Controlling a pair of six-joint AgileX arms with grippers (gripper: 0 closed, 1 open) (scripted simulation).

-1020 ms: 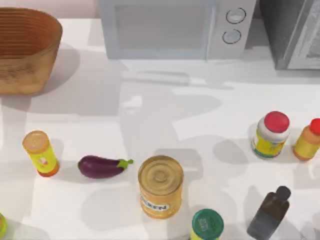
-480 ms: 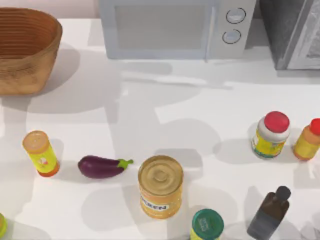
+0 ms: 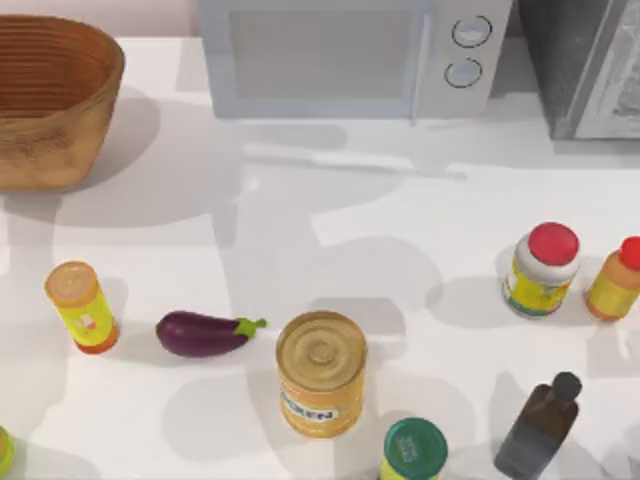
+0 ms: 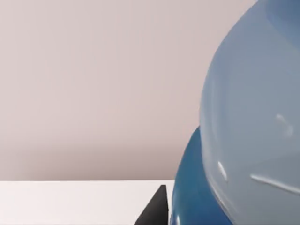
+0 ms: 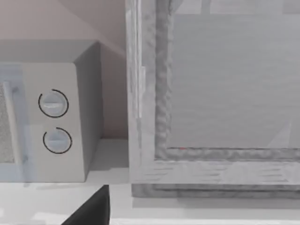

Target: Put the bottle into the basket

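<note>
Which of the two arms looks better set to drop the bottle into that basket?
Left, I'd judge. Its wrist camera shows the bottle, clear plastic over blue, right up close, so that arm probably carries it. The basket stands at the table's far left corner, the left arm's side.

The table (image 3: 330, 200) lies open between the microwave (image 3: 340, 55) and the can (image 3: 321, 372).
</note>
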